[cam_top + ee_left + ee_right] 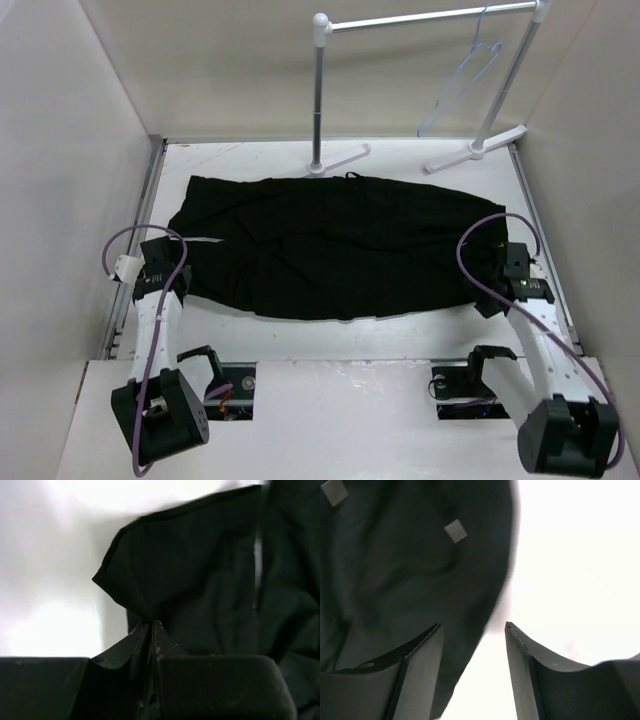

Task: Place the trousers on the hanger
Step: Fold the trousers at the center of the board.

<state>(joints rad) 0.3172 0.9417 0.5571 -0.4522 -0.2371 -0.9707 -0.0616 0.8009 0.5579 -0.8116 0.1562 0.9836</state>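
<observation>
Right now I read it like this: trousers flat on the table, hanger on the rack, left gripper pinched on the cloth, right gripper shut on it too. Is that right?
Not quite. The right gripper is open, jaws apart, with the edge of the trousers in the gap; the right wrist view shows it. The rest holds: hanger on the rack, left gripper pinched on the cloth.

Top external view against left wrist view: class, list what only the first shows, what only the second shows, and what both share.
Only top external: the hanger hanging on the white rack at the far right, and the trousers spread whole across the table. Only left wrist: close up, the left gripper shut on a fold at the trousers' edge. Both: the black trousers and the white table.
</observation>
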